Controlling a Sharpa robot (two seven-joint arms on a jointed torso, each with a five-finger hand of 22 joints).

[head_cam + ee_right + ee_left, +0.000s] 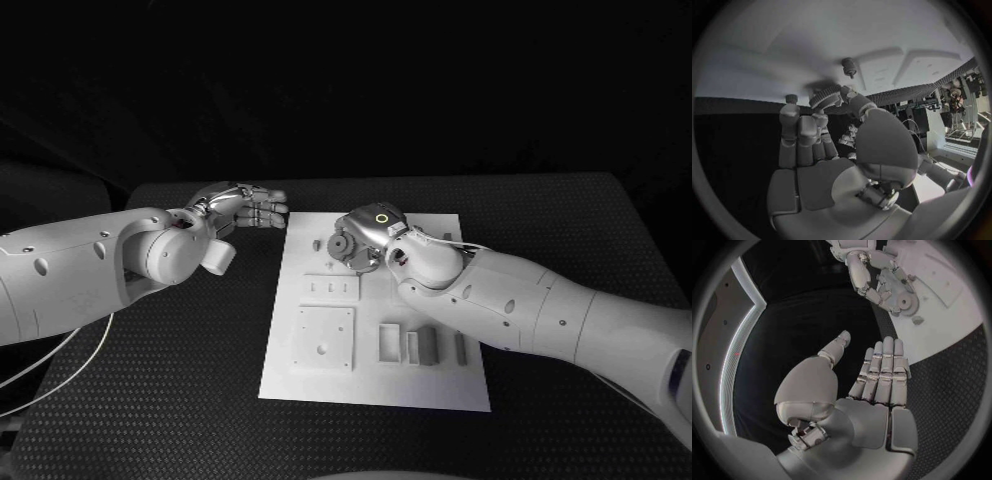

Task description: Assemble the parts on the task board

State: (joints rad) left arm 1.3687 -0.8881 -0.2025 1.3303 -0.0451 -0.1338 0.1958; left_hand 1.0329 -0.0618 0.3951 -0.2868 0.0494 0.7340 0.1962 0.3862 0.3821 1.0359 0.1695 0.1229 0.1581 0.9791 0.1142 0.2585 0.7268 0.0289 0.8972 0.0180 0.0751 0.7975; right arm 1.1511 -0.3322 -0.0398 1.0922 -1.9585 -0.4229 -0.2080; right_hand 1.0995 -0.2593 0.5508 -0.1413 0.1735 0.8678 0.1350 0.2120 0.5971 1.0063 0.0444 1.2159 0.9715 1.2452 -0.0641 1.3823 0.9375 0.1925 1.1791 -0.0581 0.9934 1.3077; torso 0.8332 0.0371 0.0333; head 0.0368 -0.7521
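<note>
A small toothed gear (824, 95), one of the grey parts, is pinched between the thumb and fingertips of the right hand (369, 238), which hovers over the far end of the white task board (433, 385) lying in the middle of the black, dimpled table (159, 400). Around it, a short round peg (849, 65) stands on the board, while flat square and bar-shaped pieces (326, 338) lie toward the near end, partly hidden by the right arm. The left hand (245, 208) hovers just off the board's far left corner, fingers straight and together, thumb apart, holding nothing.
</note>
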